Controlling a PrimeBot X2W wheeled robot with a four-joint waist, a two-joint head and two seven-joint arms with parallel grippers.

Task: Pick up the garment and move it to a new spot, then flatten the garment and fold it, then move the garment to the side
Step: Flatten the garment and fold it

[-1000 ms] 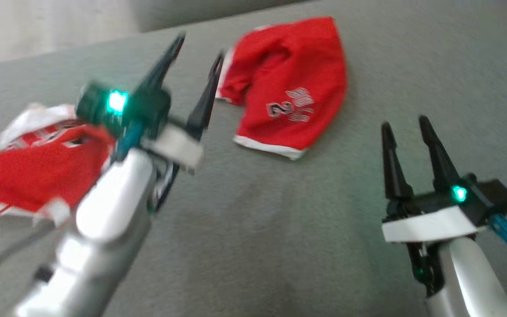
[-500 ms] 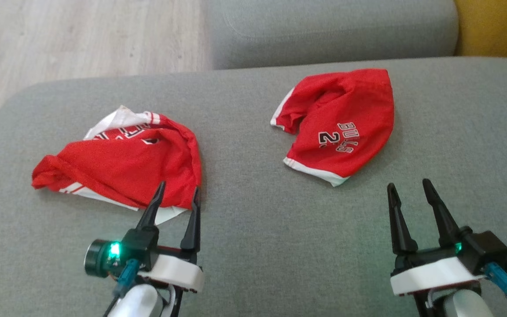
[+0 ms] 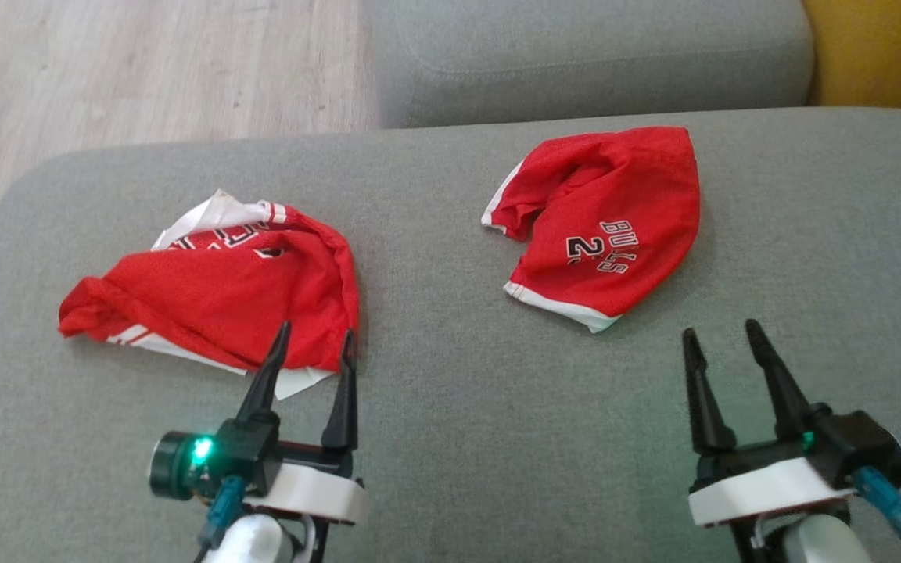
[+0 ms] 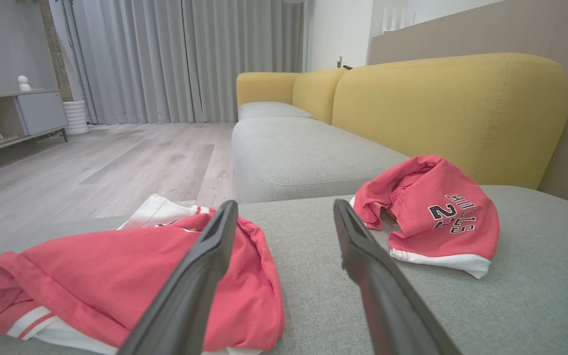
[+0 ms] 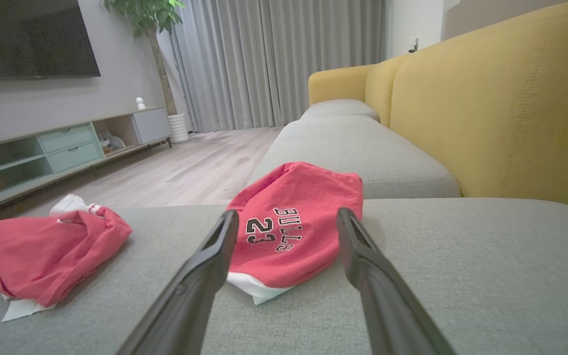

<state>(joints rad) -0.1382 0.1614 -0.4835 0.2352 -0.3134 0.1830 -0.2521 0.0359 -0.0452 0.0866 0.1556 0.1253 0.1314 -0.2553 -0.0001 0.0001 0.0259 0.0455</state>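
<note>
Two crumpled red garments lie on the grey sofa seat. A red and white jersey lies at the left, just beyond the fingertips of my left gripper, which is open and empty. Red shorts printed "BULLS 23" lie at the right, a little beyond my right gripper, also open and empty. The left wrist view has the jersey beside and under the left finger of that gripper, and the shorts off to the right. In the right wrist view the shorts sit between the fingers of that gripper.
A second grey seat cushion adjoins the far edge. The yellow backrest runs along the right. Wood floor lies past the seat's rounded left edge. A low TV cabinet stands across the room.
The head camera has tilted and steadied. My left gripper has drawn back from up beside the jersey to the lower left. Both garments lie as before.
</note>
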